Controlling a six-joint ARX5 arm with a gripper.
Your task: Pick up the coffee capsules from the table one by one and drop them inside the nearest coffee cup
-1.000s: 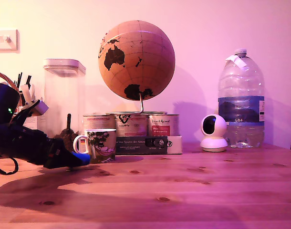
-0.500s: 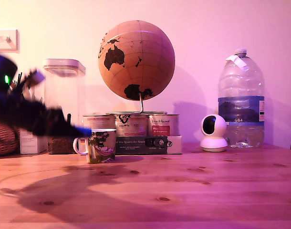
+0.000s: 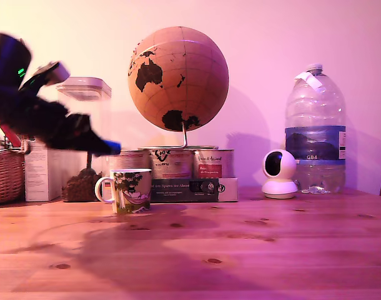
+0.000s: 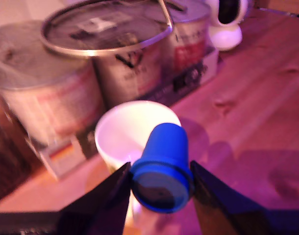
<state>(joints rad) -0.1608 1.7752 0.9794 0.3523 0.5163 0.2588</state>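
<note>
Capsule (image 4: 162, 175), bright blue and tapered, is clamped at its wider rim between the gripper (image 4: 161, 188) fingers, above and just beside the white mug (image 4: 121, 131) mouth. Judged light, rigid and smooth; grip at the rim flange resists slipping.

Wall (image 3: 272, 37): plain, pale, washed in pink-violet light
Switch plate: none visible on the wall now
Table (image 3: 253, 250): knotty wooden planks, filling the lower half
Globe (image 3: 178, 78): at 12 o'clock, on a metal stand
Water bottle (image 3: 315, 131): at 3 o'clock
Wicker basket (image 3: 4, 175): at 9 o'clock
</note>
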